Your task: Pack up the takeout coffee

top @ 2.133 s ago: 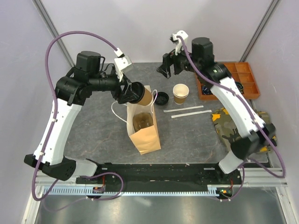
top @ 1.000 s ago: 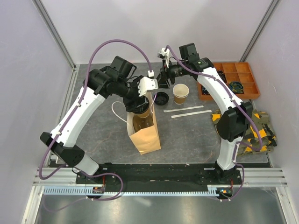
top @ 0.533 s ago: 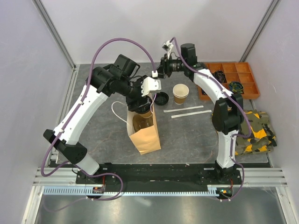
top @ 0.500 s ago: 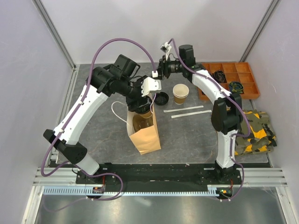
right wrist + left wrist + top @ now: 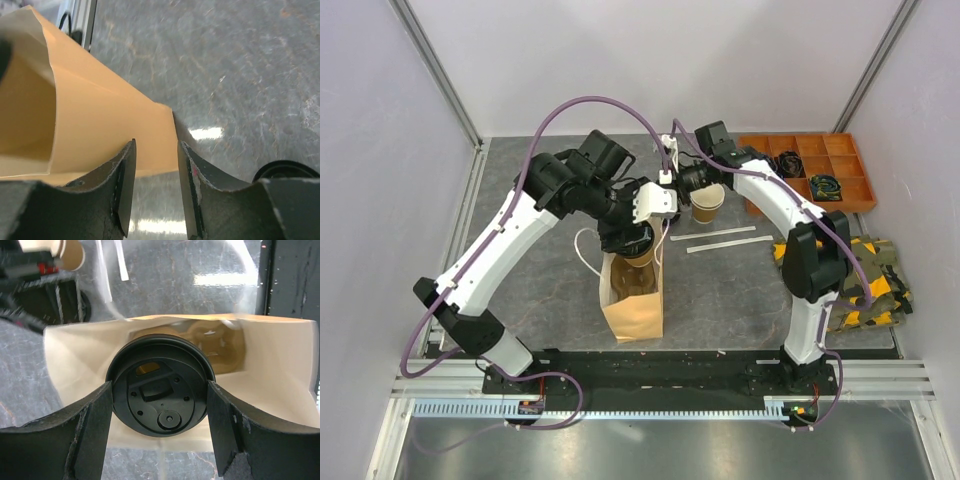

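My left gripper (image 5: 636,238) is shut on a tan paper cup with a black lid (image 5: 160,392) and holds it upright in the mouth of the tan paper bag (image 5: 632,310). The lid fills the gap between my fingers (image 5: 90,430). Inside the bag (image 5: 75,355) the brown pulp carrier (image 5: 220,342) shows below the cup. A second tan cup (image 5: 707,200), open with a white inside, stands behind the bag to its right. My right gripper (image 5: 678,185) is open and empty, low beside the bag's far side (image 5: 100,125). A loose black lid (image 5: 287,170) lies near it.
Two white strips (image 5: 720,237) lie right of the bag. An orange compartment tray (image 5: 820,170) stands at the back right. A camouflage cloth (image 5: 865,285) lies at the right edge. The bag's white handle (image 5: 582,250) loops out on its left.
My left gripper has lowered the lidded cup further into the bag's mouth. The bag has shifted nearer. My right gripper has swung down to the bag's far side.
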